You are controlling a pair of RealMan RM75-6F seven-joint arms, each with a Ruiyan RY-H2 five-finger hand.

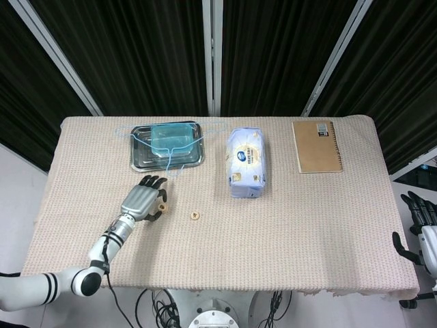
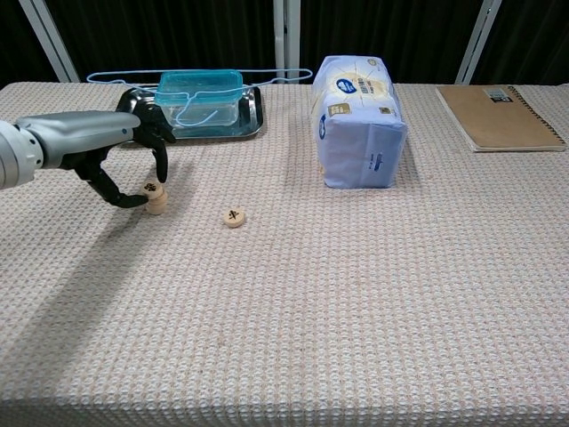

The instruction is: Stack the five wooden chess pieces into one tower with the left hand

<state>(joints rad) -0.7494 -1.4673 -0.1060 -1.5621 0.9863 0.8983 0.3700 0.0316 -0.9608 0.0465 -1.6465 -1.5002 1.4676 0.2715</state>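
A short stack of round wooden chess pieces (image 2: 156, 199) stands on the woven cloth left of centre, seen in the head view as the stack (image 1: 162, 204) peeping out beside my fingers. My left hand (image 2: 133, 151) arches over it, thumb and a finger pinching the top piece (image 2: 153, 188), which sits tilted and offset on the stack. One loose piece (image 2: 234, 217) lies flat to the right, apart from the stack; the head view shows this loose piece (image 1: 196, 216) too. My right hand (image 1: 418, 229) hangs off the table's right edge, fingers apart and holding nothing.
Behind the stack sits a metal tray (image 2: 252, 117) holding a blue plastic box (image 2: 200, 92). A blue-white soft pack (image 2: 358, 120) lies at centre back, a brown notebook (image 2: 498, 116) at back right.
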